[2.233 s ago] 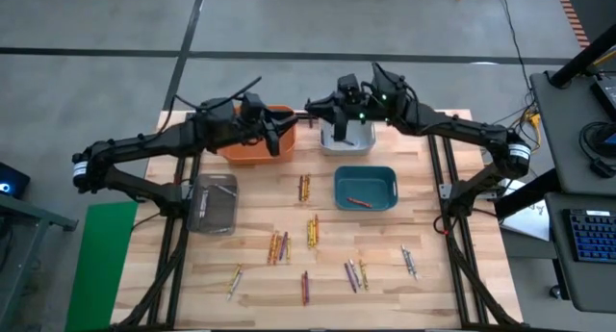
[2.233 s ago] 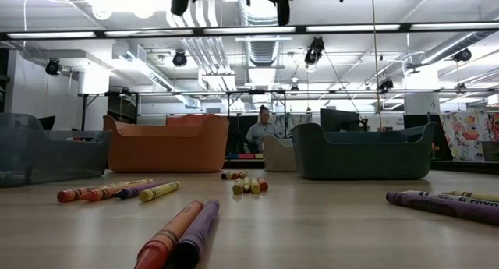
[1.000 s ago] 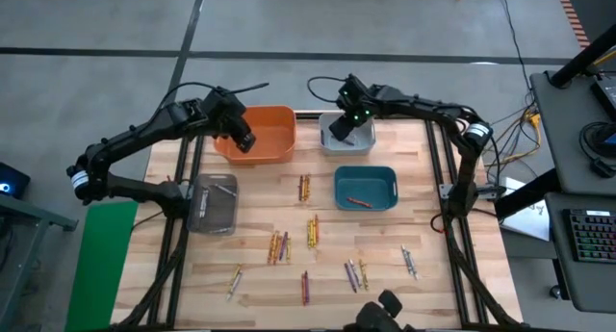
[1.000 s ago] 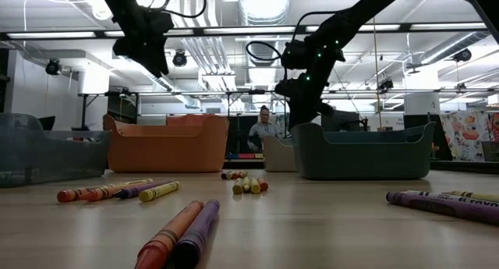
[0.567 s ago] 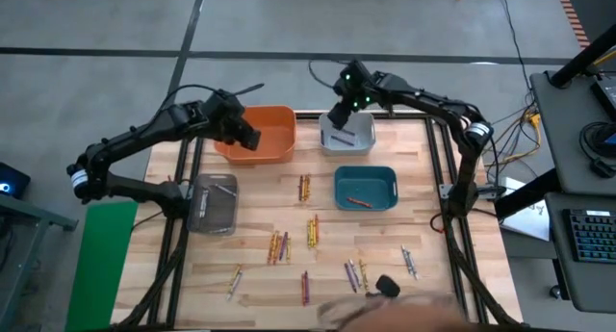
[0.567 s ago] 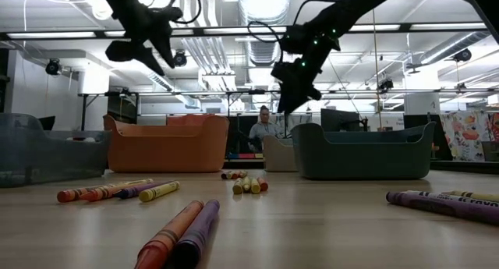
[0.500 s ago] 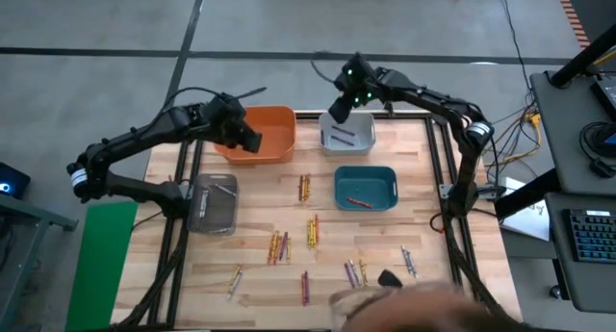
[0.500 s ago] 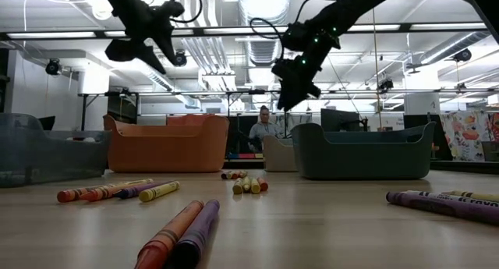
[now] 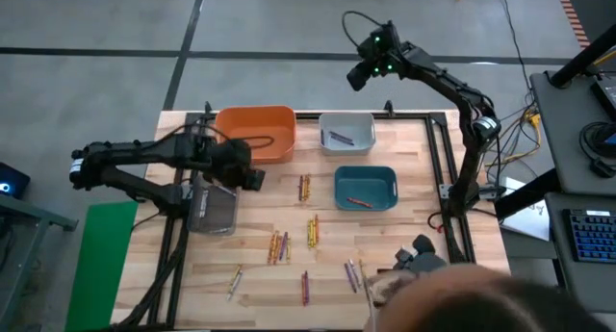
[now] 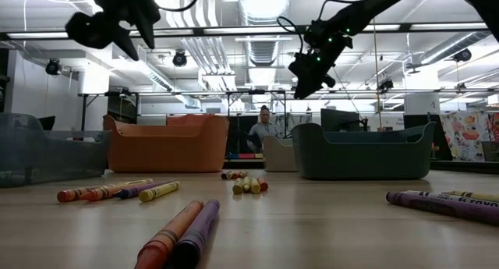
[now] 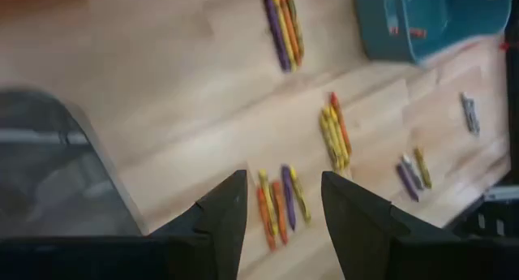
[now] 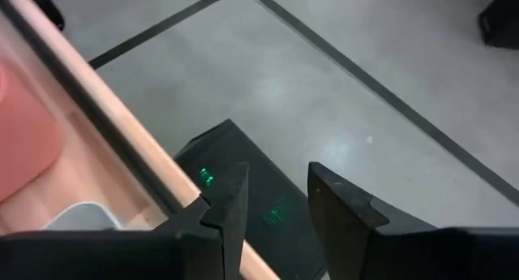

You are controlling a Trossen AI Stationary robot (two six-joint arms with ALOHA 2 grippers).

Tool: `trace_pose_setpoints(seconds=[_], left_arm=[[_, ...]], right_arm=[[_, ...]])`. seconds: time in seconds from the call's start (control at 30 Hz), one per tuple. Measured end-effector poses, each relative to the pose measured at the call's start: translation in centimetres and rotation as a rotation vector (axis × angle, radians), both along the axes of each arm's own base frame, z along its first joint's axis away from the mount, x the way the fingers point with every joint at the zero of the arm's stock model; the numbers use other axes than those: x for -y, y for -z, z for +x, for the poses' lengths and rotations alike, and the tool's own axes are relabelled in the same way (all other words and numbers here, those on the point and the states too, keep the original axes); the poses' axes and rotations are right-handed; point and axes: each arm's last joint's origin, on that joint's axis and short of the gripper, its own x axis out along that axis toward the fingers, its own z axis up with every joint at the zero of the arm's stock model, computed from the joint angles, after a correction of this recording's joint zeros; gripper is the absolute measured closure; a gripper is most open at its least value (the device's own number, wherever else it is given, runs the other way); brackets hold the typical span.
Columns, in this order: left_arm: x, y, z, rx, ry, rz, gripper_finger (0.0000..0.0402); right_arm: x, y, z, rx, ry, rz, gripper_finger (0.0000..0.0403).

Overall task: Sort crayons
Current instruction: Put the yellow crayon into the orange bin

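The left hand (image 9: 252,178) hangs released above the counter (image 9: 260,212), the crayons (image 9: 312,231) strewn just past it (some already in bins). The right hand (image 9: 357,78), released and empty, is raised beyond the counter's far edge.

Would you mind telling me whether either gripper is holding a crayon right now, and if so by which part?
Nothing is held. The left gripper hangs open above the table with crayons lying below it, and the right gripper is open and empty beyond the table's far edge.

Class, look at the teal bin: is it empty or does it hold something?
Not empty. The high view shows one red crayon lying inside the teal bin.
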Motion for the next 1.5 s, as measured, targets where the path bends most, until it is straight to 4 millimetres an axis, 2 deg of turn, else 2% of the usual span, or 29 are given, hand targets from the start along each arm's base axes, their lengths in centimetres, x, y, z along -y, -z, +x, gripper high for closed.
trace_pose_setpoints(seconds=[0.13,0.3,0.43,0.63,0.77,1.0,1.2,1.33,1.5], left_arm=[[1.2,0.3,0.0,-0.012,-0.002,-0.030,0.0260],[2.1,0.7,-0.2,-0.039,0.015,-0.043,0.0260],[3.2,0.8,-0.4,-0.060,0.067,-0.042,0.0260],[6.1,1.6,-1.0,-0.102,0.128,-0.073,0.0260],[8.6,2.9,-1.7,-0.131,0.114,-0.128,0.0260],[13.7,5.2,-2.9,-0.065,0.102,-0.224,0.0260],[17.5,8.0,-3.6,-0.163,0.082,-0.240,0.0260],[19.0,9.8,-2.9,-0.218,0.071,-0.224,0.0260],[19.5,12.2,-1.8,-0.288,0.030,-0.165,0.0260]], right_arm=[[0.2,0.0,-0.3,0.010,0.017,0.010,0.0282],[-0.6,-0.8,-0.1,0.105,-0.009,0.090,0.0281],[-1.8,-2.2,-0.3,0.191,-0.013,0.145,0.0285],[-4.3,-4.0,-0.6,0.203,-0.006,0.202,0.0289],[-6.5,-4.8,-0.3,0.187,-0.027,0.252,0.0287],[-10.4,-5.8,1.5,0.174,-0.109,0.290,0.0293],[-13.0,-5.8,3.5,0.172,-0.179,0.314,0.0299],[-14.4,-5.8,4.5,0.165,-0.223,0.323,0.0304],[-15.5,-5.8,5.2,0.160,-0.258,0.326,0.0304]])
